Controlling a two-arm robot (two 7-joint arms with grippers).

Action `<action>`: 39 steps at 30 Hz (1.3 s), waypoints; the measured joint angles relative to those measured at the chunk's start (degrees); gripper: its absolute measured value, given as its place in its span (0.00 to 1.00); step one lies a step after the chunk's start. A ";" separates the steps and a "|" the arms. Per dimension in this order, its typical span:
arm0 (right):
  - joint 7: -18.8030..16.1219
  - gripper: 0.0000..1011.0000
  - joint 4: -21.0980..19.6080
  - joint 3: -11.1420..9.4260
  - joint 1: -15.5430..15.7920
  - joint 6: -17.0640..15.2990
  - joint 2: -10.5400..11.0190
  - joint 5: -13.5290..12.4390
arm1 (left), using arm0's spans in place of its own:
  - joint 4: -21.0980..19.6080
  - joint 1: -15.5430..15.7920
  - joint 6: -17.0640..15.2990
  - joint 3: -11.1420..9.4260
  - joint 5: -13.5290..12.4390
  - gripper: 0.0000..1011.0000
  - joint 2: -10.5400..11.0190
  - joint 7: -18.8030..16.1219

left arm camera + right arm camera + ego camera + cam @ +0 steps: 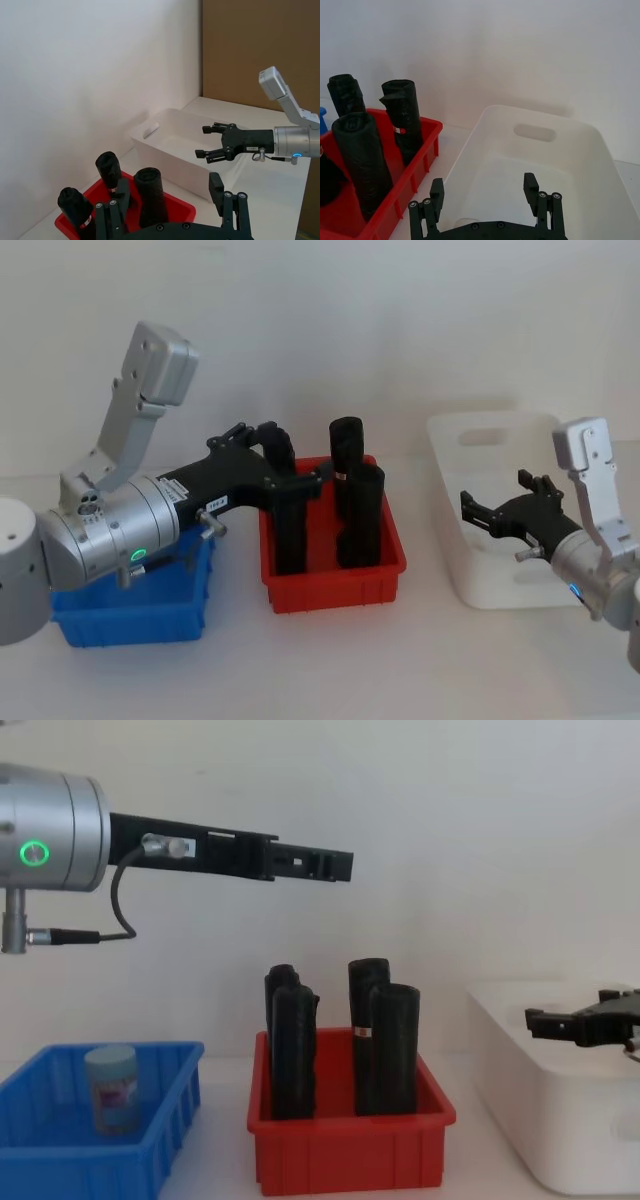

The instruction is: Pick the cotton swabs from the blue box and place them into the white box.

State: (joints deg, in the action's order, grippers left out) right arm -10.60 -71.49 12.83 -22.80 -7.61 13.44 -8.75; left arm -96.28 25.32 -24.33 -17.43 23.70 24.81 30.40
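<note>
My left gripper and right gripper are black; a green ring glows on my silver left arm. Black rolls stand in the red bin; left of it, the bright blue box and cotton swabs with pale blue-grey lid and reddish label; right of it, the white box.

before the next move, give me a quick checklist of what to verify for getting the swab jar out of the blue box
1. Jar to pick: ok, one cotton swab jar stands upright in the blue box.
2. Left gripper free: ok, open, holding nothing.
3. Left gripper above the jar: not ok, it hangs high over the red bin.
4. Right gripper out of the way: ok, open over the white box.
5. Room in the white box: ok.
6. Other jars in the blue box: none seen.
</note>
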 joint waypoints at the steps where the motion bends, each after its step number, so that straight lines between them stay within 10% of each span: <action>1: 0.11 0.99 -0.49 0.00 0.39 0.11 0.10 -0.13 | 0.07 -0.20 0.44 -0.16 -0.23 0.99 -0.05 -0.56; 39: 6.19 0.99 -26.97 0.10 21.40 5.21 5.39 -7.00 | 2.99 -11.11 22.26 -8.14 -11.60 0.99 -2.80 -28.18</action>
State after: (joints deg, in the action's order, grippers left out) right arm -4.41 -98.47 12.93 -1.40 -2.40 18.83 -15.75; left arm -93.29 14.21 -2.07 -25.58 12.10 22.01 2.22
